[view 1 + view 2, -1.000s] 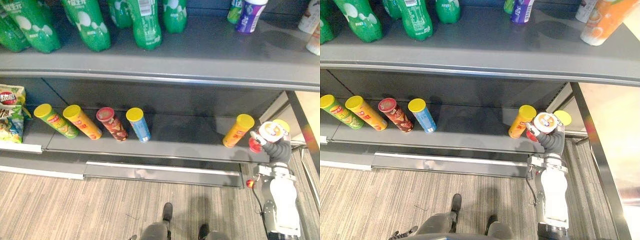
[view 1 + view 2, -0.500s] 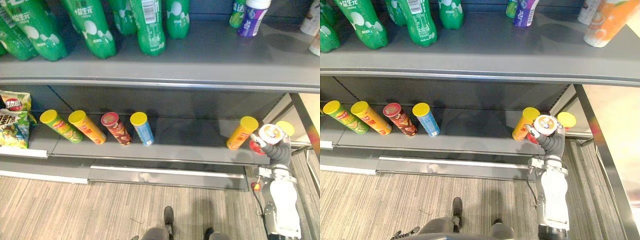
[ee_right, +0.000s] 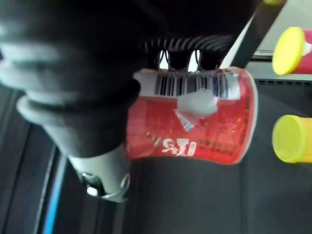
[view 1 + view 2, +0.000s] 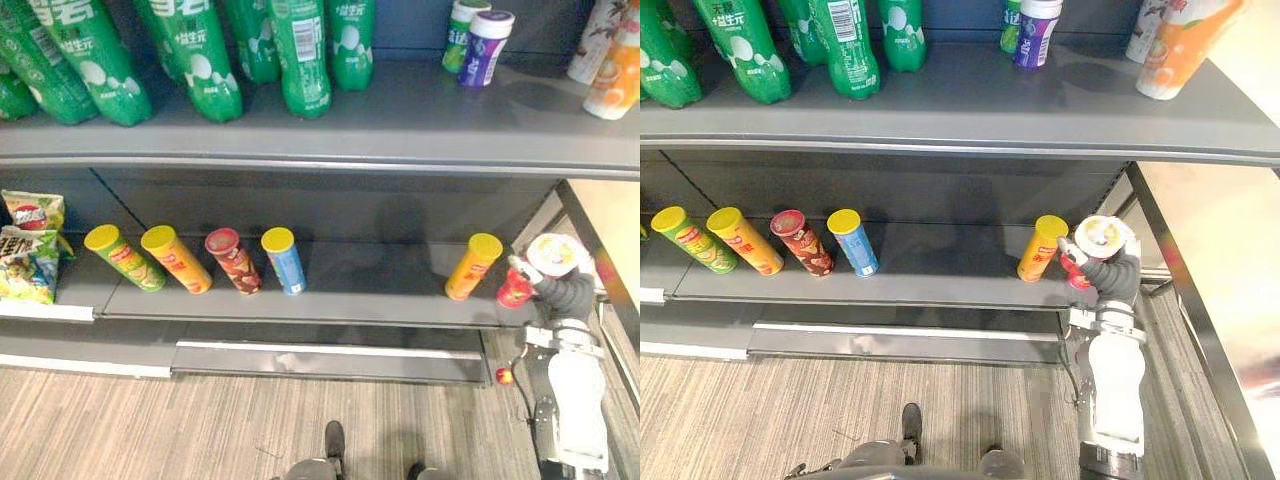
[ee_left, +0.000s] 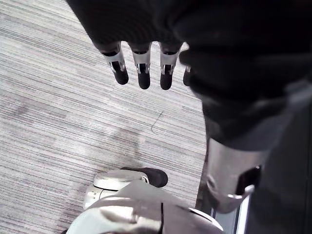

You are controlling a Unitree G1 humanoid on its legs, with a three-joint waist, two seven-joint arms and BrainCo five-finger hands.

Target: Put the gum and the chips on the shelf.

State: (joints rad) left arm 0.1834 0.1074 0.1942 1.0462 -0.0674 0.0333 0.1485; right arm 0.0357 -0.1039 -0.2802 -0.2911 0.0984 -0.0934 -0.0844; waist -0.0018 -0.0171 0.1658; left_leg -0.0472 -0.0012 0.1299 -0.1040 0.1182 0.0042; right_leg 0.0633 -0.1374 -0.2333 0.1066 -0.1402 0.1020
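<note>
Right hand (image 4: pixel 1118 277): clamped round the red cylindrical chips can (image 3: pixel 204 131).
Can: long axis near upright, pale lid up, just right of the orange yellow-lidded can (image 4: pixel 1043 248), at the grey lower shelf (image 4: pixel 940 270).
Left hand (image 5: pixel 142 66): fingers straight, farther off.

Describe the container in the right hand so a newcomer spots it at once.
On the lower shelf, go to the far right end, past the orange can. The right hand grips a red container there; its lid is white, the orange can's yellow.
</note>
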